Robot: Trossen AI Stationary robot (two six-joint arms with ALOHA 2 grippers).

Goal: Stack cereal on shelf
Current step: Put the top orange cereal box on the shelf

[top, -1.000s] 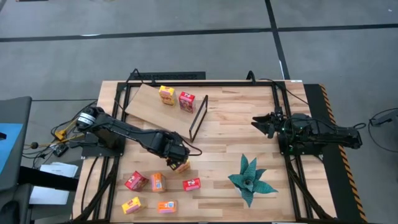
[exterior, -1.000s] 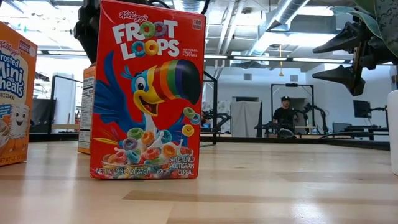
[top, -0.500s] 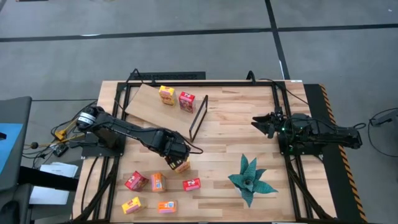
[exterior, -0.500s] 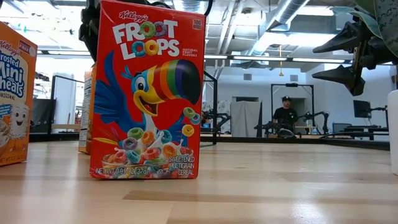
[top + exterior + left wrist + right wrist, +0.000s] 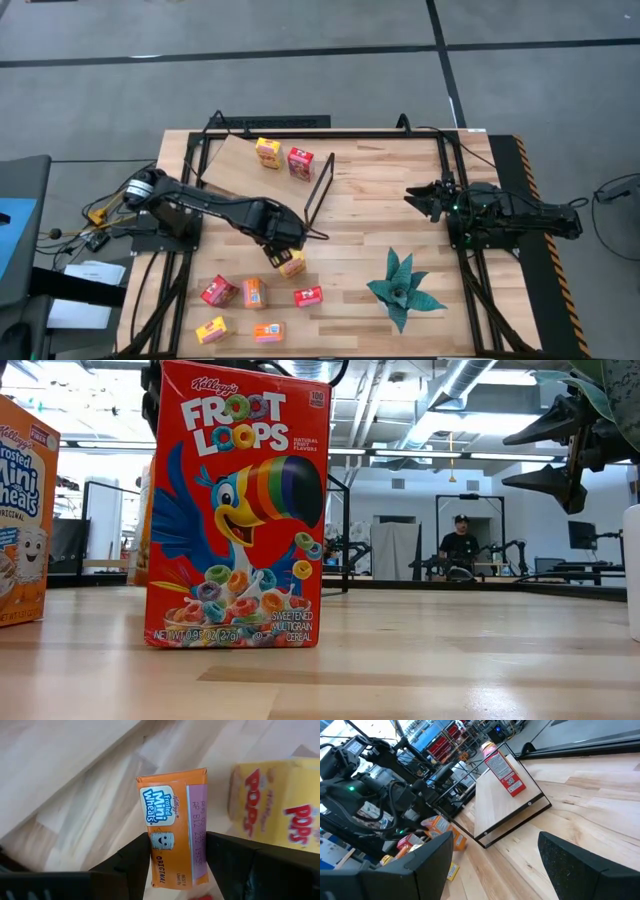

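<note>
My left gripper (image 5: 277, 250) reaches over the middle of the table, pointing down, and is shut on a small orange Frosted Mini-Wheats cereal box (image 5: 175, 825). In the low view this box (image 5: 143, 530) shows only as a strip behind a red box. The shelf (image 5: 245, 168), a light board with a black frame (image 5: 318, 188) at one end, lies at the far left. A yellow box (image 5: 268, 152) and a red box (image 5: 301, 163) stand on it. My right gripper (image 5: 415, 198) waits open at the table's right (image 5: 495, 865). My left gripper pinches the orange box between its two fingers (image 5: 131, 865) at the box's upper end (image 5: 161, 867), one finger on each opposite side. The fingers come from above, pointing down. The box hangs below them, its lower end just off the tabletop.
A yellow Pops box (image 5: 275, 802) lies right beside the held one. Several more small boxes (image 5: 253, 292) lie near the front left. A red Froot Loops box (image 5: 237, 510) stands close before the low camera. A green plant (image 5: 403, 288) sits front right.
My left gripper has risen a little and shifted slightly toward the table's far edge. The orange box has come up with it: in the low view its bottom edge stood on the table a second ago and now hangs above it, turned a little.
</note>
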